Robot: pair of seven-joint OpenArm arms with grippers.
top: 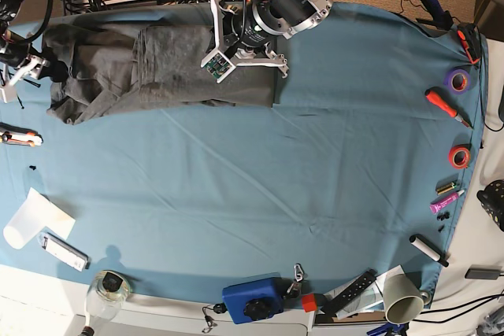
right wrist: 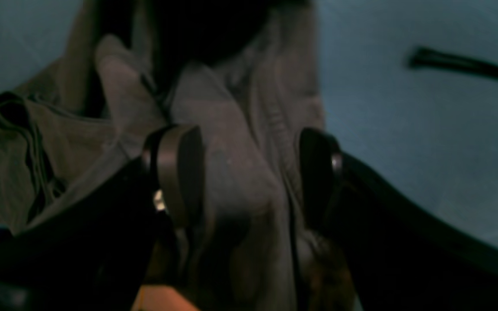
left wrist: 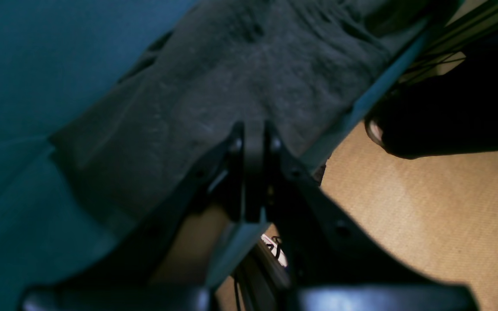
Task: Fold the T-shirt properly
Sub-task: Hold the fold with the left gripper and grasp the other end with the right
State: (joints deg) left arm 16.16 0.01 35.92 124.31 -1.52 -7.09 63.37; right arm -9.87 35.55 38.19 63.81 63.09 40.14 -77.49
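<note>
So the wrinkled dark charcoal-grey cotton T-shirt (top: 157, 68) lay stretched along the far edge of the blue table cloth (top: 260, 186). The left gripper (left wrist: 253, 138) was clenched well above the shirt's table-edge side, with no fabric seen in it. The right gripper (right wrist: 249, 172) was spread wide over bunched cloth, probably lining up a grab.

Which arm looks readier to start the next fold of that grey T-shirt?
Probably the right one. Its claw stands open well above bunched T-shirt fabric, so it could go down and pinch. The left claw is shut well above the table edge, with no cloth seen between its tips.
</note>
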